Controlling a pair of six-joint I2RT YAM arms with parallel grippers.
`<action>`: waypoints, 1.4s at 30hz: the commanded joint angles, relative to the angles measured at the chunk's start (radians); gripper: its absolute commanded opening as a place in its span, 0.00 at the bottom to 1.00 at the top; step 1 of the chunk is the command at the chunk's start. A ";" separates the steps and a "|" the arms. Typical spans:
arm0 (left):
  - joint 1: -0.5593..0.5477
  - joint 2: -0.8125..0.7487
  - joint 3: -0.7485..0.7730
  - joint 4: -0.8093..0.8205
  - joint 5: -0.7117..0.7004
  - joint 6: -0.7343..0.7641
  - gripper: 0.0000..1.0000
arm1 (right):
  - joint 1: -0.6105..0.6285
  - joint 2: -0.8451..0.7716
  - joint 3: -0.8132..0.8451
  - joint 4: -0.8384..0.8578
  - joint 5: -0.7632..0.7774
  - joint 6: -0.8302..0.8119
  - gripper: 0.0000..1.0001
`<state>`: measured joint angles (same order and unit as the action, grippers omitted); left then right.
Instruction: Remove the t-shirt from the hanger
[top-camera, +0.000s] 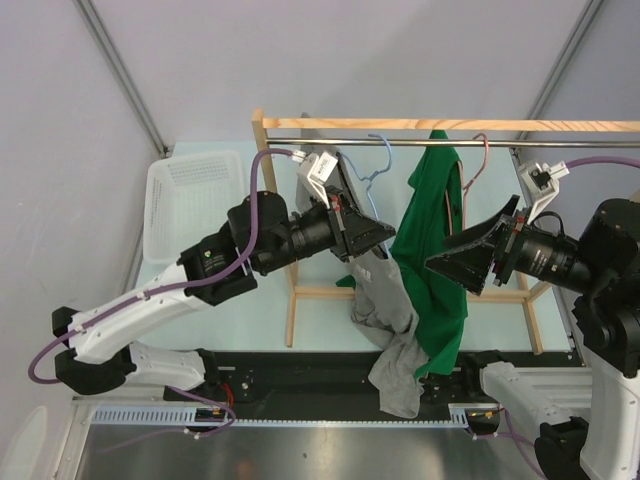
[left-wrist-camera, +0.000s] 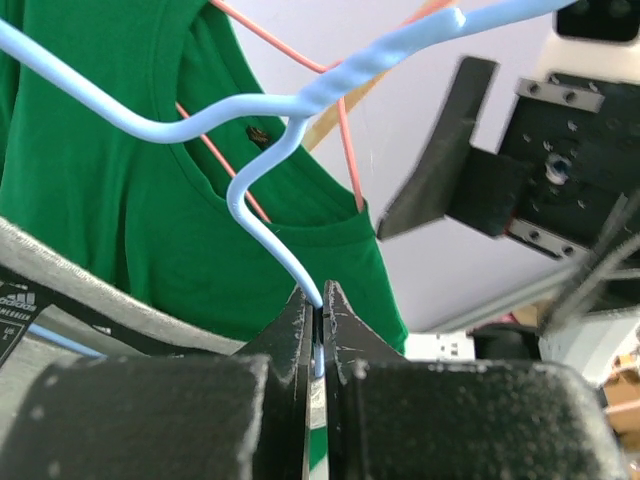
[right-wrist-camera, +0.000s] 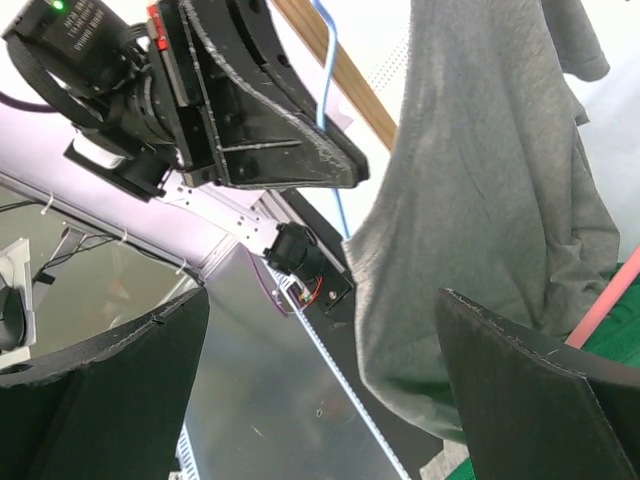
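Observation:
A grey t-shirt (top-camera: 388, 300) hangs low and bunched from a light blue wire hanger (top-camera: 377, 170), whose hook is on the metal rod (top-camera: 330, 143). My left gripper (top-camera: 385, 236) is shut on the blue hanger's wire (left-wrist-camera: 290, 255); the left wrist view shows the jaws (left-wrist-camera: 319, 292) pinching it. The grey shirt shows at that view's lower left (left-wrist-camera: 70, 285). My right gripper (top-camera: 468, 258) is open and empty, just right of the clothes. In the right wrist view its fingers (right-wrist-camera: 320, 300) stand wide apart, facing the grey shirt (right-wrist-camera: 480, 200).
A green t-shirt (top-camera: 435, 230) hangs on a pink hanger (top-camera: 478, 165) beside the grey one, on the wooden-framed rack (top-camera: 292, 290). A white basket (top-camera: 190, 195) stands at the left. The arm bases and a metal rail (top-camera: 330, 415) run along the near edge.

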<state>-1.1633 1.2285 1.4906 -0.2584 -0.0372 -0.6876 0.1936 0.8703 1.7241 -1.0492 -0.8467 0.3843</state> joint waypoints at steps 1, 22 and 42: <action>-0.004 -0.032 0.080 -0.044 0.082 0.109 0.00 | 0.004 -0.004 -0.018 0.075 -0.040 0.011 1.00; -0.009 0.000 -0.033 0.094 0.382 0.036 0.00 | 0.510 0.104 -0.081 0.236 0.395 0.116 0.71; -0.009 -0.061 -0.069 0.051 0.369 0.115 0.00 | 0.586 -0.002 -0.285 0.555 0.588 0.340 0.60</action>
<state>-1.1633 1.2190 1.4185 -0.2588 0.2913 -0.6189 0.7834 0.8845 1.4685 -0.6186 -0.3080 0.6590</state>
